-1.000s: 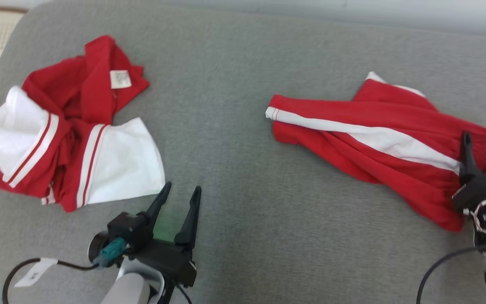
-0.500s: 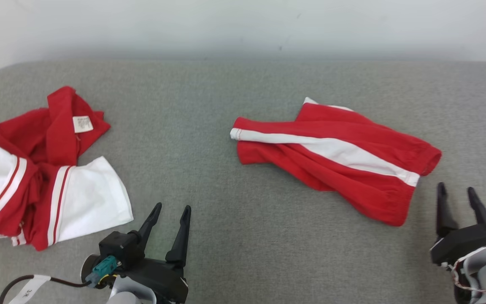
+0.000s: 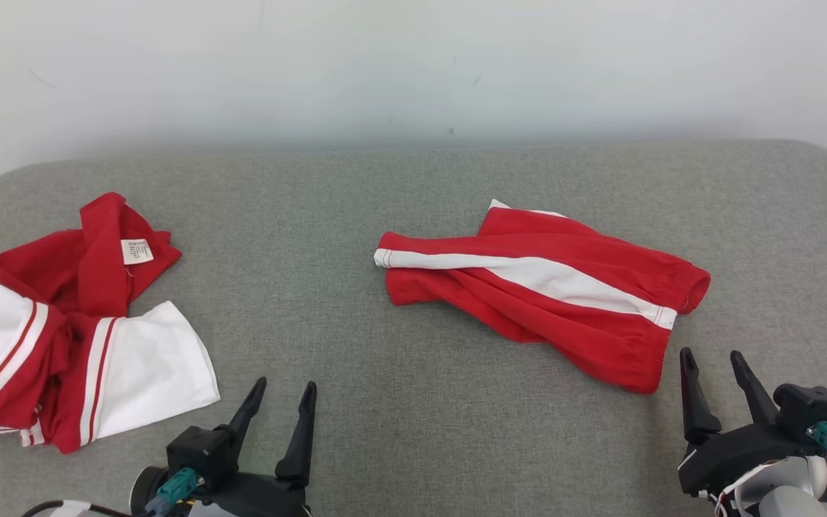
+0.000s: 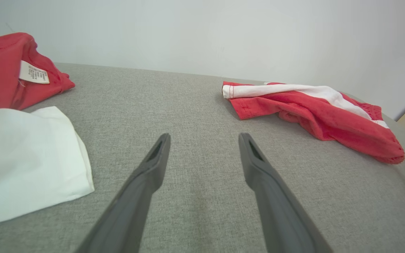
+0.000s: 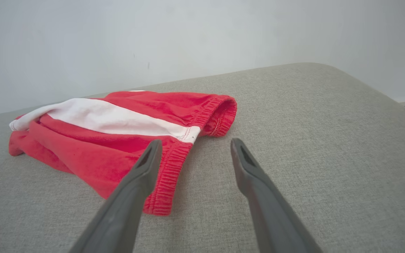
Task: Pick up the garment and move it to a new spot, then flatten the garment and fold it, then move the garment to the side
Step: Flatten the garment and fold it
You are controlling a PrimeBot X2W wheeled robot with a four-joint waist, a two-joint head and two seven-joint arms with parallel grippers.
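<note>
The right gripper [image 3: 710, 353] points forward, wide and empty, just beside the red shorts [image 3: 550, 287]. The left gripper [image 3: 286, 383] is wide too.

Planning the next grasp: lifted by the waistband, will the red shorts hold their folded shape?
Probably not: the red shorts lie in soft creases, so they should droop and unfold. The gathered waistband looks thicker, likely an easier pinch. Pushed, they would probably bunch on the grey cushion.

red-and-white shirt [image 3: 76, 337] crumpled at far left of grey cushion [image 3: 399, 416], left edge cut by frame; white care label [image 3: 137, 251] face-up on its red upper fold; plain white wall [image 3: 413, 64] behind cushion's back edge
</note>
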